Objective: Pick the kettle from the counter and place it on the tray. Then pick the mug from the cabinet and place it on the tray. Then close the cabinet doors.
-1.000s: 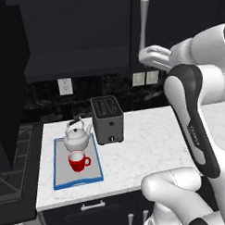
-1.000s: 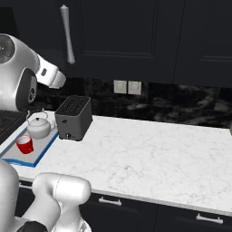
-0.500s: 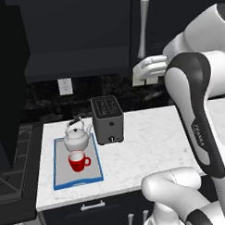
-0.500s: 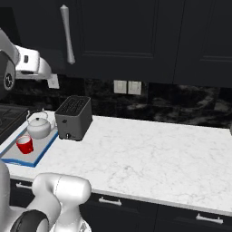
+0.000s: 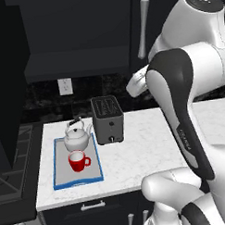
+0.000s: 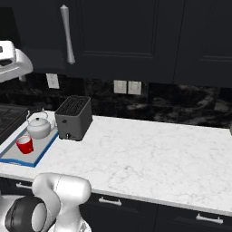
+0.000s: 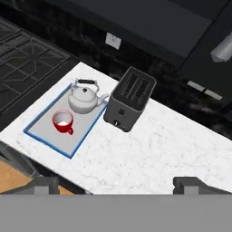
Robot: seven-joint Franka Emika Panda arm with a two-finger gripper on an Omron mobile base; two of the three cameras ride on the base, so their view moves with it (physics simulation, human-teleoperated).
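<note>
The silvery kettle and the red mug both stand on the blue-rimmed tray at the counter's left end. My gripper hovers high above the counter's front, open, with nothing between its widely spread fingertips. The arm's white wrist hangs in the air below the right cabinet door's silver handle. That door is shut. The cabinet beside it gapes dark, and a dark panel at the far left looks like the left door swung open.
A boxy dark toaster stands right of the tray, close to the kettle's spout. A black stove borders the counter on the left. White outlets sit on the dark backsplash. The counter stretches bare to the right.
The hand has drawn down and back from the right door's handle, toward the left. The elbow has swung up. Kettle, mug, tray and doors have not moved.
</note>
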